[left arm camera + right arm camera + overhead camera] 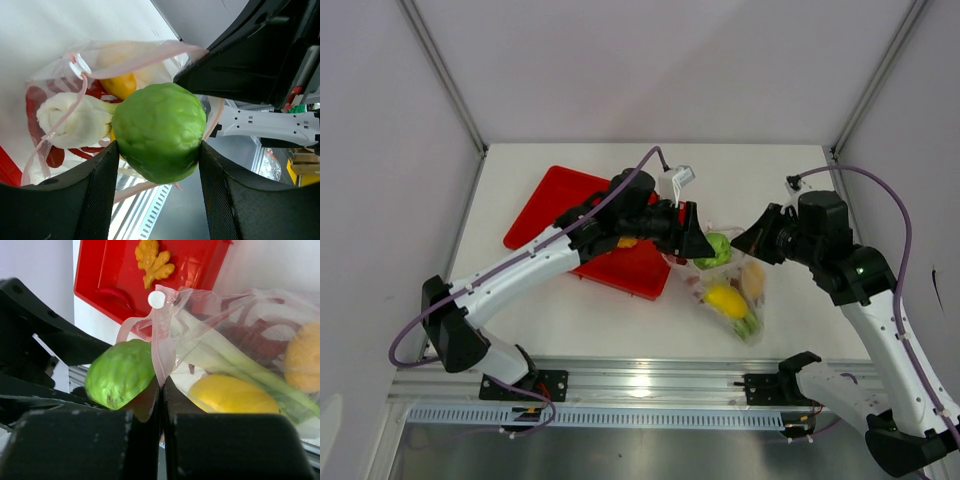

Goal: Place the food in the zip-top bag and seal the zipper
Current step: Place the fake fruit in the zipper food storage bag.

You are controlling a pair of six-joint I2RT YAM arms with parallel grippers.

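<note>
Left claw (158,155) loads green fruit (157,120); right claw (161,390) holds bag (240,325) open.
Left claw, part open, clamps the fruit just above the bag mouth. Right claw, pinched shut on the zipper (157,347) edge, lifts it so the mouth gapes. An orange piece (152,260), and apparently a chilli (117,297), lie on the tray (95,275).

No text, label, brand, number or sign can be read in any view. The only candidates are the small boxes (303,169) at the right edge of the left wrist view and the pale tags on the arms' wrists, and they are too blurred to tell.
</note>
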